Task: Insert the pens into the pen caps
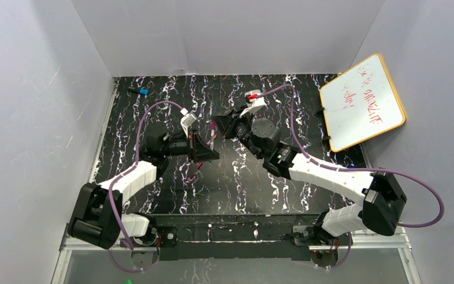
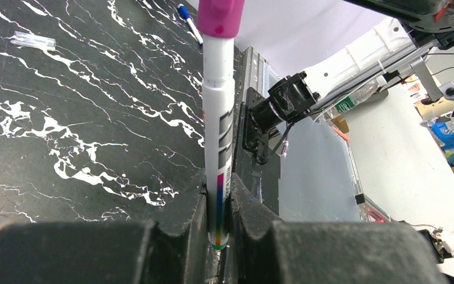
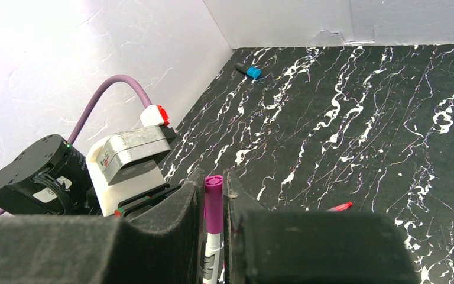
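Note:
A whitish pen (image 2: 220, 136) with a green end is clamped upright between the jaws of my left gripper (image 2: 220, 188), which is shut on its lower part. A magenta pen cap (image 2: 220, 15) sits over the pen's far end. My right gripper (image 3: 214, 176) is shut on that magenta cap (image 3: 214, 207), and the white pen barrel (image 3: 210, 260) runs on below it. In the top view the two grippers (image 1: 208, 146) (image 1: 223, 127) face each other mid-table, with the pen (image 1: 213, 135) between them. A red pen (image 3: 340, 206) lies loose on the table.
A small blue-and-black item (image 1: 140, 92) lies at the back left of the black marbled table (image 1: 260, 177). A clear cap (image 2: 32, 40) rests on the table. A whiteboard (image 1: 362, 102) leans against the right wall. Grey walls close in three sides.

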`<state>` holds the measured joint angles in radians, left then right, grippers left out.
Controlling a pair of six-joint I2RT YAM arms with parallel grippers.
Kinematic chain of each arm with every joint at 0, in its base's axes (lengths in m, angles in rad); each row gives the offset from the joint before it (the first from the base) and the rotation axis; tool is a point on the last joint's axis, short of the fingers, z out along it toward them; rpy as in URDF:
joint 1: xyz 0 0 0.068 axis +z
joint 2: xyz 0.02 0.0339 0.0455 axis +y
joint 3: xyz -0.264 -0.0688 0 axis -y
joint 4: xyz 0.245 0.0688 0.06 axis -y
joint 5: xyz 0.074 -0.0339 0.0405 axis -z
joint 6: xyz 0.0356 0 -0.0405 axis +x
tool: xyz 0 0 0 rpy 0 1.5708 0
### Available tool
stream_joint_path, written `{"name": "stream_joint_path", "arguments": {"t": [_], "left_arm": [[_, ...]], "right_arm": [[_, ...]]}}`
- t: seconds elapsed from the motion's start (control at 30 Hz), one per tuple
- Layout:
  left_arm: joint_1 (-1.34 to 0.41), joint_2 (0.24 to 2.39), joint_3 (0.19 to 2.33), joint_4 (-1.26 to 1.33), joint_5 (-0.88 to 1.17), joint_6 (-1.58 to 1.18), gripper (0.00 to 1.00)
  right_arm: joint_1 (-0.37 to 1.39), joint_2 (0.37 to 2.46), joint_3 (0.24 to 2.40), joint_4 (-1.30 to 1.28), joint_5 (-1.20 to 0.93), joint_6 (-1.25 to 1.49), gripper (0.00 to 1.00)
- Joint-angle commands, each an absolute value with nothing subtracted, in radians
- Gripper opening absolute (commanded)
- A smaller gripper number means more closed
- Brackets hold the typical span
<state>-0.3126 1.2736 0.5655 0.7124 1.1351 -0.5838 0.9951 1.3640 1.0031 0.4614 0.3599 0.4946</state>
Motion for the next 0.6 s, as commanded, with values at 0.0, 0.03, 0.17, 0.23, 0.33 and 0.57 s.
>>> {"name": "stream_joint_path", "arguments": {"t": [0.0, 0.03, 0.17, 0.23, 0.33, 0.57], "left_arm": [[-0.296, 1.289, 0.639, 0.772, 1.127, -0.615, 0.0], [-0.296, 1.295, 0.651, 0.772, 1.137, -0.618, 0.0], [-0.297, 1.298, 0.659, 0.769, 1.144, -0.608, 0.0], [-0.296, 1.293, 0.655, 0.763, 1.142, -0.592, 0.0], [-0.296, 1.296, 0.667, 0.727, 1.147, -0.562, 0.0], [-0.297, 1.315, 0.696, 0.68, 1.156, -0.536, 0.0]], "right_arm": [[1.001, 1.339, 0.991, 0.432, 0.334, 0.496, 0.14], [1.002, 1.339, 0.99, 0.428, 0.332, 0.497, 0.14], [1.002, 1.344, 0.99, 0.413, 0.32, 0.5, 0.14], [1.004, 1.345, 0.997, 0.389, 0.318, 0.497, 0.14], [1.005, 1.338, 0.996, 0.367, 0.313, 0.488, 0.14], [1.004, 1.333, 0.983, 0.351, 0.281, 0.489, 0.14]]}}
